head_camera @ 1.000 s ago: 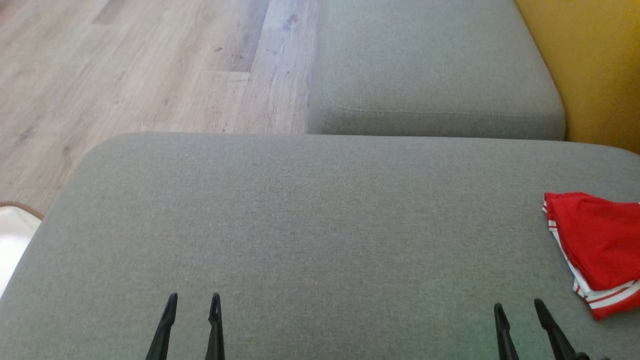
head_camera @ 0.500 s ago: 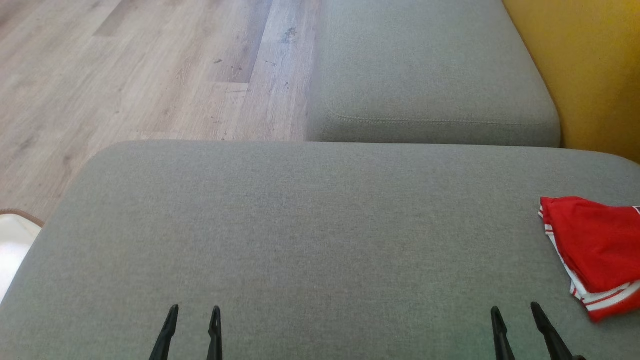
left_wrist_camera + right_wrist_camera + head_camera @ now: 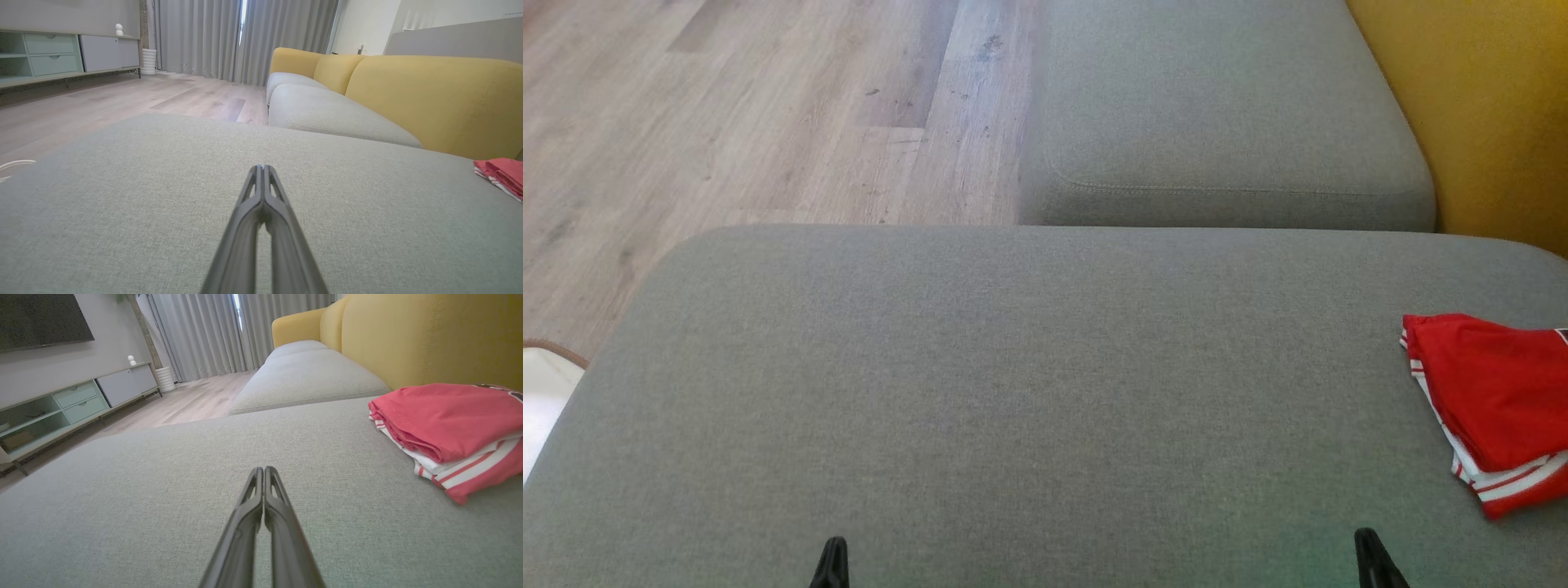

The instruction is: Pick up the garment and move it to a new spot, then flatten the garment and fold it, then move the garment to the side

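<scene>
The fingers of the left gripper [image 3: 263, 167] are seen pressed together along their length, tips meeting, with nothing caught between them. The right gripper [image 3: 263, 468] is closed in the same way and is likewise empty. Both are pointed across the grey seat cushion [image 3: 1013, 392], low above its fabric. In the head view one dark tip of each is seen at the bottom edge, one to the left and one to the right.

The garment [image 3: 449, 428], red with white striped trim, is laid folded in a compact stack on the same cushion, at its right side, near the yellow backrest [image 3: 429, 335]. It is placed to the right of the right gripper, apart from it, and well apart from the left gripper.

Beyond the cushion a second grey seat cushion [image 3: 1217, 122] is set against the backrest, and pale wood flooring [image 3: 727, 122] is seen to its left. Farther off, grey curtains [image 3: 204, 36] and a low sideboard [image 3: 49, 53] are seen. A white, brown-edged object [image 3: 543, 384] is cut off at the head view's left edge and may be a rug.
</scene>
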